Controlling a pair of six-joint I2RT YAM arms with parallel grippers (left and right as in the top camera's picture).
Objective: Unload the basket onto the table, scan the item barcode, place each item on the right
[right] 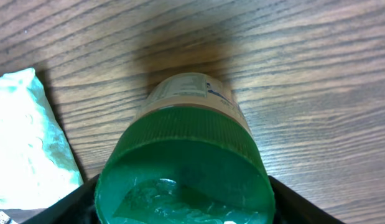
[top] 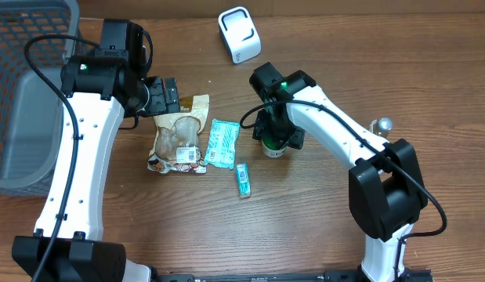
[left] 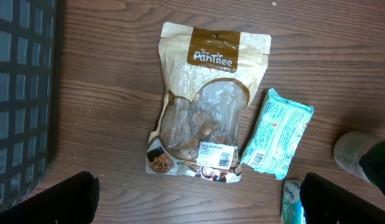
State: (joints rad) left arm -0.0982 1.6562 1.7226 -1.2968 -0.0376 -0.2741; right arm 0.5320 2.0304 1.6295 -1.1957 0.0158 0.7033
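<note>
A jar with a green lid [right: 186, 162] and a tan label stands on the wooden table, right of centre [top: 273, 146]. My right gripper [right: 183, 199] is over it from above [top: 275, 133], and its black fingers [right: 80, 200] are closing around the lid. The white scanner [top: 239, 34] stands at the back of the table. My left gripper [left: 195, 199] hangs open above the table [top: 165, 95], with nothing between its fingers. It is near the top edge of a tan snack pouch [left: 204, 106].
The snack pouch [top: 179, 137] lies flat beside a teal tissue pack [top: 222, 142] [left: 278, 138], with a small teal packet [top: 243, 180] in front of them. A grey mesh basket [top: 23, 86] fills the left edge. A small silver object [top: 381, 124] sits at the right.
</note>
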